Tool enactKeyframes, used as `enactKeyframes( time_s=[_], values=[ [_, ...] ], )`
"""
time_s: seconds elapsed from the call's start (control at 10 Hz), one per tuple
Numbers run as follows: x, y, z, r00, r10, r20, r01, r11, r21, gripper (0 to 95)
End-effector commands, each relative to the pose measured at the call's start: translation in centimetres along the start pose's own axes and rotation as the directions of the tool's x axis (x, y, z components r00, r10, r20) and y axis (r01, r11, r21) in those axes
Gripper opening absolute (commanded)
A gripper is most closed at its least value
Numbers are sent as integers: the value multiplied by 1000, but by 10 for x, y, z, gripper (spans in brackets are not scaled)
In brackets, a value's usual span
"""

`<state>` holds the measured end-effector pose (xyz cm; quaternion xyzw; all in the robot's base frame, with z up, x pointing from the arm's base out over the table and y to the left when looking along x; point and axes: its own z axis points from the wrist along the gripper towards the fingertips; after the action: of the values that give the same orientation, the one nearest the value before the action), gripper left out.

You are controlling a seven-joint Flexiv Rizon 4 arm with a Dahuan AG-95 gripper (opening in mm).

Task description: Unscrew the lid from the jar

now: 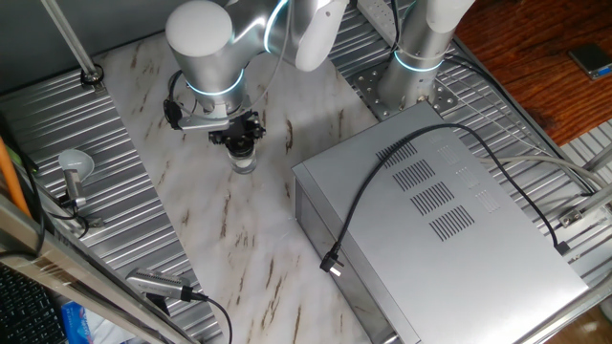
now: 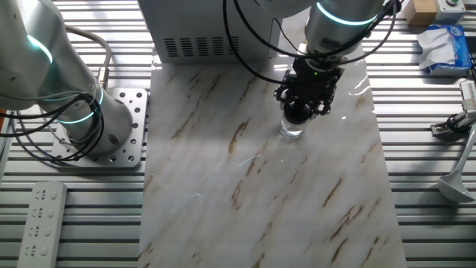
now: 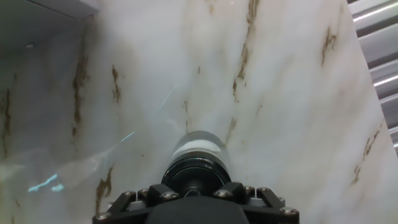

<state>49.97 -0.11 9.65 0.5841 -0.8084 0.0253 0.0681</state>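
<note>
Gripper (image 2: pixel 301 112) sits straight down on the lid (image 3: pixel 196 176), fingers closed round it. The jar (image 2: pixel 291 131) stands upright on the marble tabletop (image 2: pixel 245 186), near the grey metal box (image 1: pixel 440 210) (clear glass, hard to see).

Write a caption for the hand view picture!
Black gripper down over small dark round lid on tiny clear jar.

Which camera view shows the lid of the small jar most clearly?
The hand view: the lid shows as a dark round cap filling the lower centre, on the jar. In both fixed views it shows smaller, dark between the gripper and the clear jar below.
</note>
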Motion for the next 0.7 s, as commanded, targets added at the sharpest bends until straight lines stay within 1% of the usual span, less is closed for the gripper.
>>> enactKeyframes(
  time_s=[0.1,0.7],
  values=[
    [-1,0,14,999,-33,0,33,999,6,0],
    [-4,0,15,992,-123,0,123,992,21,0]
  ],
)
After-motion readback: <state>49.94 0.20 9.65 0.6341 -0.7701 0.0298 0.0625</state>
